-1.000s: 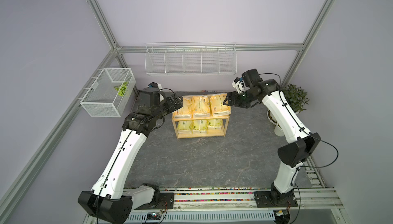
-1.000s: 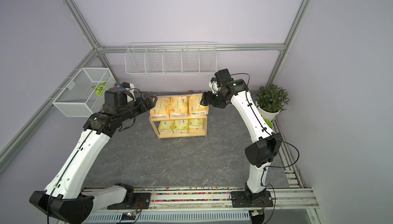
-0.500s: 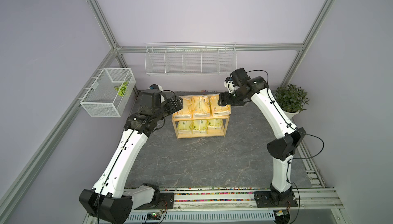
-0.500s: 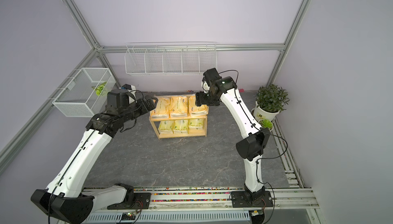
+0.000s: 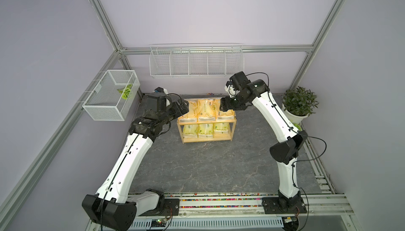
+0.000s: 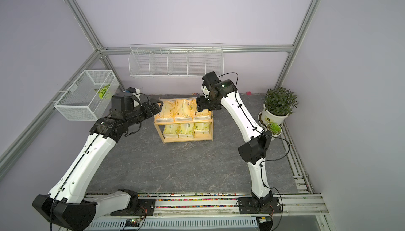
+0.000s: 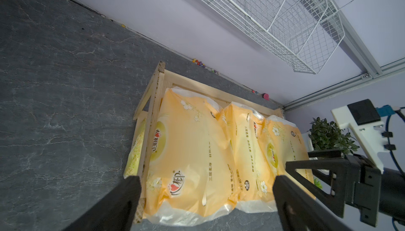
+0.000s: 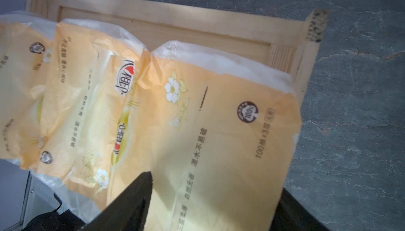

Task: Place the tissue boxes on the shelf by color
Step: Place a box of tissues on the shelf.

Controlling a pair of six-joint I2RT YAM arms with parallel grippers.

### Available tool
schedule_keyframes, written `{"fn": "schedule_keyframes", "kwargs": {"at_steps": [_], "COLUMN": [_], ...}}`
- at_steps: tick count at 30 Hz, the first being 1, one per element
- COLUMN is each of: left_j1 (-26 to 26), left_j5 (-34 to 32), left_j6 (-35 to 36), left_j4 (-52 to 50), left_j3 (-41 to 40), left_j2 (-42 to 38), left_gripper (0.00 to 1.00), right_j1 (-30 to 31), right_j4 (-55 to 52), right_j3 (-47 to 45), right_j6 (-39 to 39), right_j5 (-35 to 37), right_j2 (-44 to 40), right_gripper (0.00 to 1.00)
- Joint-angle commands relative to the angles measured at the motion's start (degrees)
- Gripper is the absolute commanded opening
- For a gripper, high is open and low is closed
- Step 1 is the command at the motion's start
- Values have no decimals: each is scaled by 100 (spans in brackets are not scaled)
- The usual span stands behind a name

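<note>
The light wood shelf [image 5: 206, 123] [image 6: 184, 121] stands at the back of the floor. Three orange-yellow tissue boxes lie side by side on its top board, left [image 5: 189, 111] [image 7: 186, 144], middle [image 5: 205, 110] and right [image 5: 225, 116] [image 8: 219, 120]. Three pale yellow-green tissue boxes [image 5: 205, 130] [image 6: 186, 130] fill the lower board. My right gripper [image 5: 225, 107] [image 6: 201, 106] [image 8: 215, 197] is open at the right orange box, by the shelf's right end. My left gripper [image 5: 183, 109] [image 6: 156, 107] [image 7: 206, 197] hangs open at the shelf's left end, over the left orange box.
A white wire divided rack [image 5: 196, 61] hangs on the back wall above the shelf. A white mesh basket [image 5: 111, 97] with a green leaf is fixed to the left frame. A potted plant [image 5: 299, 105] and a small succulent [image 6: 272, 128] stand at the right wall.
My right arm has swung left and a little lower, bringing its gripper over the top board's right end, with its elbow folding inward. The left arm has hardly moved.
</note>
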Motion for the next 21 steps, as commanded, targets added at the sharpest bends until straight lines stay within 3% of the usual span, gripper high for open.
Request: {"fn": "schedule_keyframes", "kwargs": {"at_steps": [1,8,21], "left_j1": [51,372,438], "left_j5": [-315,-523,-140], "left_j6": [-32,-119,-12], "left_j4": [12,54,639], "left_j3": [-4,94,-156], "left_j2": [71,265,632], "left_gripper": [100,100,100], "right_j1": [17,-51,83], "right_j4": [-105,-122,56], "right_j3": [119,268,495], "right_j6": [-127,-124,99], "right_j5": [415,659,208], "right_j2": [-84,-52,279], "right_gripper": [81,82,81]}}
